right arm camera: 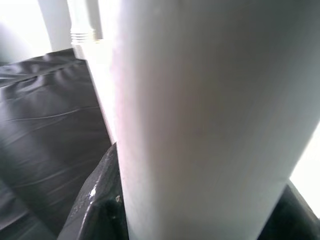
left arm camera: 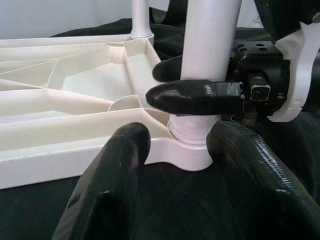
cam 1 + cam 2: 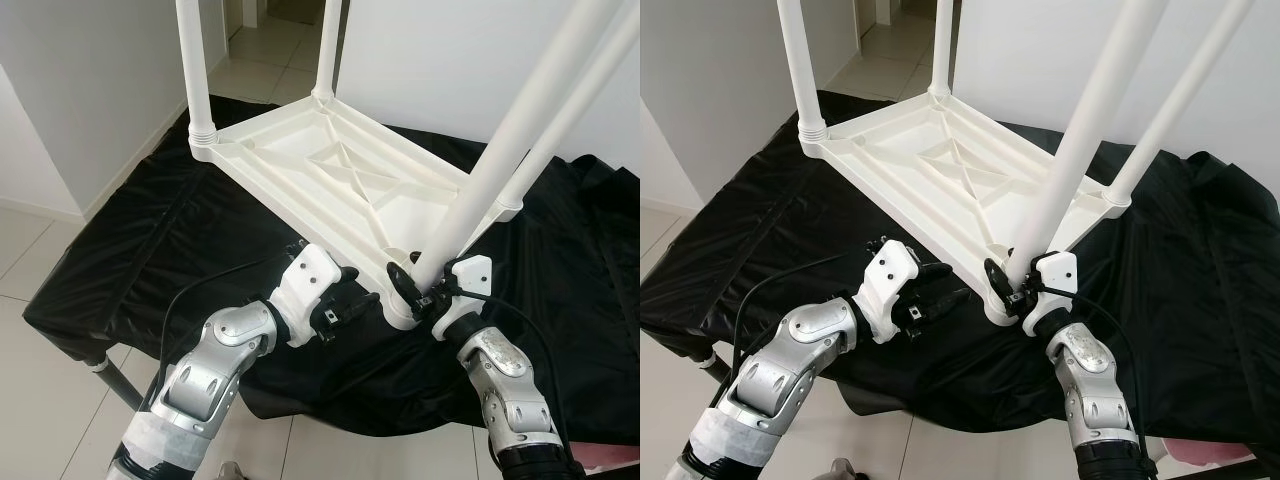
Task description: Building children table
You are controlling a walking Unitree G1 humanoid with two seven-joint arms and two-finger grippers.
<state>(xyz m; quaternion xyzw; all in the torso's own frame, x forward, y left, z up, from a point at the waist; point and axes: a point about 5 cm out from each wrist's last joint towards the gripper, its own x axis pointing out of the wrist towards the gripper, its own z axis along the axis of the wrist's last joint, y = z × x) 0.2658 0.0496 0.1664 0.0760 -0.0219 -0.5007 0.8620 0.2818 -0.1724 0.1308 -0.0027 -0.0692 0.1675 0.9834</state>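
A white plastic children's table (image 3: 330, 165) lies upside down on a black cloth (image 3: 150, 260), with its legs pointing up. My right gripper (image 3: 415, 280) is shut on the near leg (image 3: 500, 150) just above its corner socket; its black finger (image 2: 195, 95) wraps the leg (image 2: 210, 40). In the right wrist view that leg (image 1: 210, 110) is very close. My left gripper (image 3: 350, 302) is open, low beside the same near corner. Its fingers (image 2: 115, 170) point at the socket without touching it.
The other legs stand at the far left (image 3: 195, 60), the far corner (image 3: 328, 45) and the right (image 3: 560, 120). The cloth covers a low stand with a metal leg (image 3: 115, 375). Tiled floor (image 3: 30, 250) and white walls surround it, with a doorway behind.
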